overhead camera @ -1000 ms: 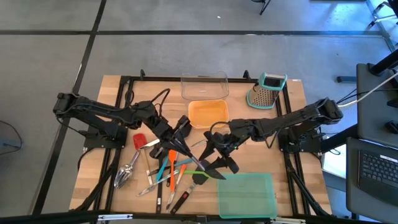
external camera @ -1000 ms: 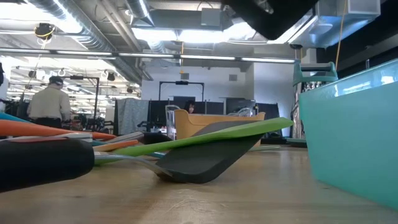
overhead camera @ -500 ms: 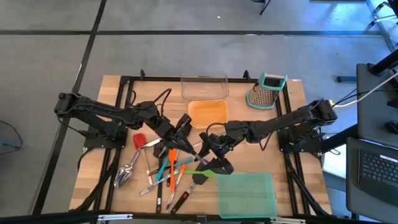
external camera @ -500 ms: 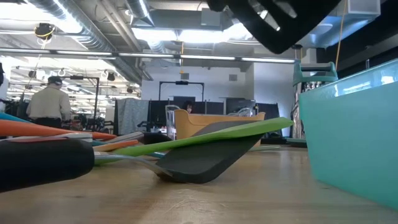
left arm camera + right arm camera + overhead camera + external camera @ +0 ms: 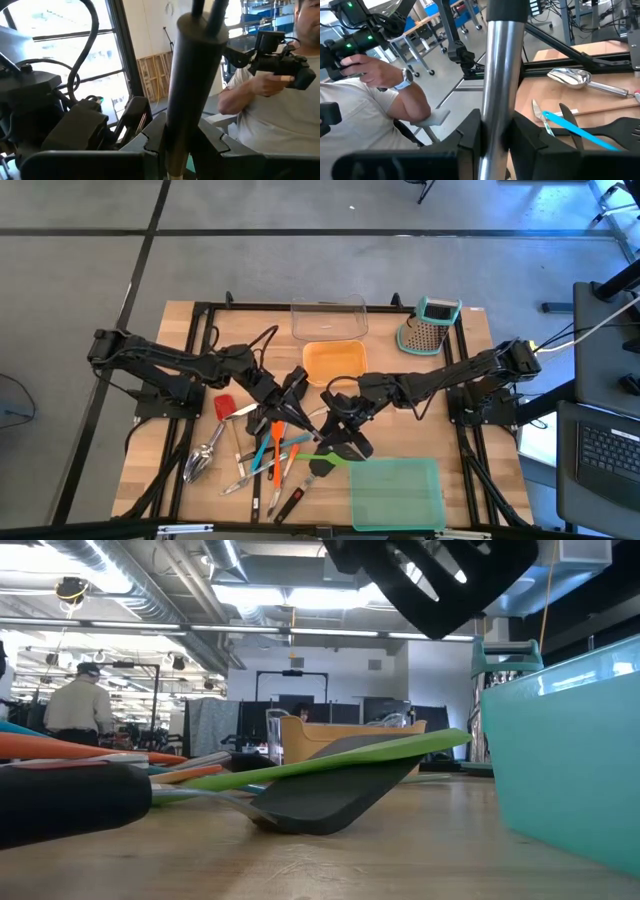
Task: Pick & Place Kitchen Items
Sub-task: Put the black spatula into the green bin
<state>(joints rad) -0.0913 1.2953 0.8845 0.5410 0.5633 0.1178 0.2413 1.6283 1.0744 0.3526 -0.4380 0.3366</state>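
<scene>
My right gripper (image 5: pixel 345 430) is over the table's middle, shut on a steel shaft (image 5: pixel 502 60). A black slotted spatula head (image 5: pixel 440 580) hangs in the air by it and also shows in the high view (image 5: pixel 352 447). My left gripper (image 5: pixel 283 412) is just to its left over the utensil pile, shut on a black round handle (image 5: pixel 192 65). I cannot tell whether both hold one utensil. On the table lie a steel scoop (image 5: pixel 203 458), a red tool (image 5: pixel 226 406), orange (image 5: pixel 277 442) and teal (image 5: pixel 262 452) tools. A green spatula (image 5: pixel 350 758) rests across a black spatula (image 5: pixel 330 800). My left gripper pinches the black round handle (image 5: pixel 175 125) between its two fingers, which lie across it. The handle runs on away from the fingers and ends in thin steel rods (image 5: pixel 217 10). My right gripper pinches the steel shaft (image 5: pixel 492 115) between its two fingers, which lie across it. The slotted head is lifted clear of the table.
A teal-green tray (image 5: pixel 397 492) stands at the near right, just beside the lifted spatula head. An orange tray (image 5: pixel 334 362) and a clear tray (image 5: pixel 329 317) stand at the far middle, a steel box grater (image 5: pixel 430 325) at the far right. A person (image 5: pixel 380 85) holding a camera stands at the table's near side.
My right gripper has gone a little toward the table's left and near edges and shut on the steel shaft. The black slotted head has moved too, away from the teal-green tray, and shows lower and further left in the low view.
</scene>
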